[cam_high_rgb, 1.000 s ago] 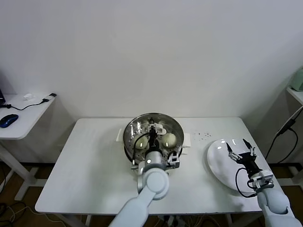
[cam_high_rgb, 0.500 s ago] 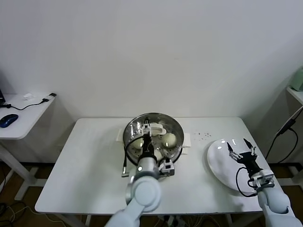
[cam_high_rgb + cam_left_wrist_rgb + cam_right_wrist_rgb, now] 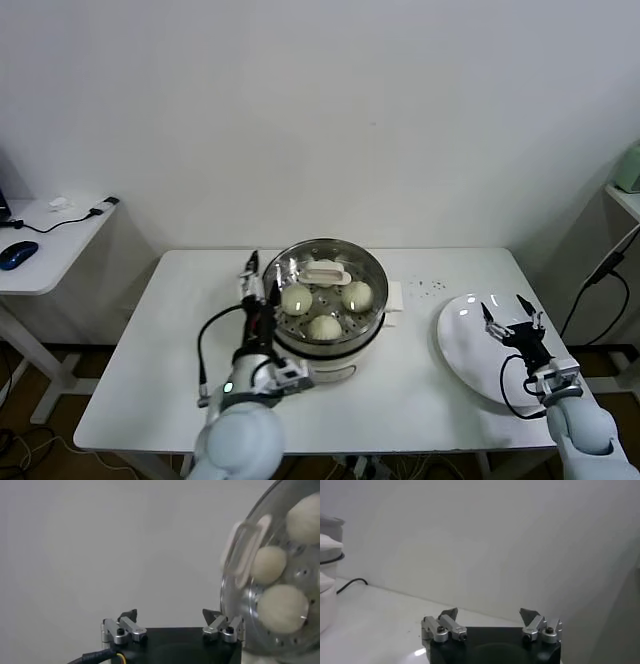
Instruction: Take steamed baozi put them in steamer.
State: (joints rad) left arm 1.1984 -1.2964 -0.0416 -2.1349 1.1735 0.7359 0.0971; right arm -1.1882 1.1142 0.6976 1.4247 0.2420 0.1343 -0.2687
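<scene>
Now the round shiny steel steamer pot with its perforated tray (image 3: 365,268) sits at the centre of the head view on the white bench (image 3: 170,350). Three smooth cream-white steamed baozi (image 3: 326,327) lie inside on the tray, close together; a fourth, if it is there, cannot be made out. A small white rectangular handle stands on the pot's clear lid.

Just left of the pot, lower centre of the frame, the left hand (image 3: 255,278) stands beside the steel wall with its fingers spread and nothing between them; its wrist view shows the same wide gap (image 3: 173,625) with the pot close at one side. At the lower right the right hand (image 3: 511,318) waits over the flat white round plate (image 3: 455,345), fingers likewise spread and empty.

Judging from this, the chief risk is the left hand's closeness to the pot: a careless swing could knock the rim, shift the steamer or jolt the buns together. Its trailing black cable (image 3: 204,345) could also snag.
</scene>
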